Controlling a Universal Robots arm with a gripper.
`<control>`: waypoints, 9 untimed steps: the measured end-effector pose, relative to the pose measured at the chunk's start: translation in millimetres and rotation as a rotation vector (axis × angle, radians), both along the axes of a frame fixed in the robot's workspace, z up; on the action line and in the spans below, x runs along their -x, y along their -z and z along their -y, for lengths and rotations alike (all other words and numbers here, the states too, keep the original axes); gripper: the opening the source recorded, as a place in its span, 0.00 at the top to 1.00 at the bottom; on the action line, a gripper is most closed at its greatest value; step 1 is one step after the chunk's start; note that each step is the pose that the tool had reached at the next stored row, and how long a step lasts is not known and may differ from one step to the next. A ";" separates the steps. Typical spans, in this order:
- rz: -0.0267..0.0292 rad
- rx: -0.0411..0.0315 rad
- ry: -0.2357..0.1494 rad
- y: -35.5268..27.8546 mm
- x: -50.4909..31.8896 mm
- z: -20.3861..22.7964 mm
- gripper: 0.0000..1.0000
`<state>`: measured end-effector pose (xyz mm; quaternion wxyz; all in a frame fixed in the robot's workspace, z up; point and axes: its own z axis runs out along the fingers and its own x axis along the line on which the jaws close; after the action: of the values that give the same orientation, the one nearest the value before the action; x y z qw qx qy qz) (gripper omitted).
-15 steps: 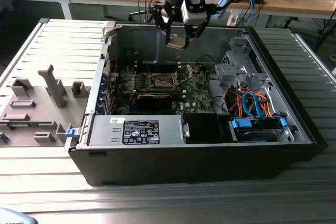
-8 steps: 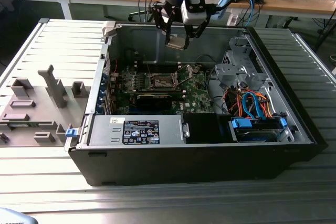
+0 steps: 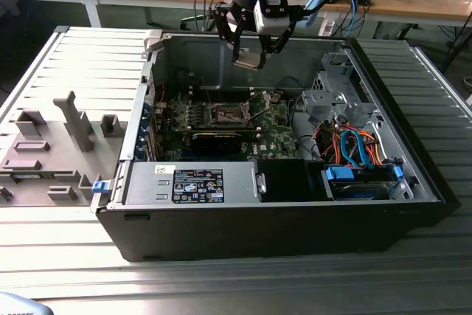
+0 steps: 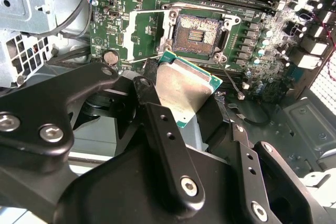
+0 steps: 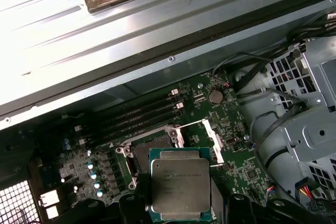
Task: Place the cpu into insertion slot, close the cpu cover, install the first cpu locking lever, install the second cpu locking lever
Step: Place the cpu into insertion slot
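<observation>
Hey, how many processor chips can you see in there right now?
1. The processor chip is held in the gripper, in the air above the motherboard, close to the empty socket. Others could be hidden elsewhere in the case.

Black jointed claw (image 4: 181,100) with silver screws (image 4: 51,133)

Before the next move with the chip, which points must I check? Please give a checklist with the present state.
1. Gripper shut on the chip: ok.
2. Socket free of any chip: ok.
3. Cover swung open beside the socket: ok.
4. Chip square with the socket: cannot tell.
5. Chip seated: not ok, it hangs above the board.
</observation>
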<state>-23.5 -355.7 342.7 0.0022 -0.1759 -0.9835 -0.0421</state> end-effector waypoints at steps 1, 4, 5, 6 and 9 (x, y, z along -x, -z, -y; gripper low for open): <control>0.0000 0.0000 0.001 0.0 0.0 0.0 0.45; 0.0000 0.0000 0.004 0.0 0.0 0.0 0.45; 0.0000 0.0000 0.004 0.0 0.0 0.0 0.45; 0.0000 0.0000 0.006 0.0 0.0 0.0 0.45; 0.0000 0.0000 0.008 0.0 0.0 0.0 0.45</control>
<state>-23.5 -355.7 342.7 0.0020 -0.1796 -0.9828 -0.0422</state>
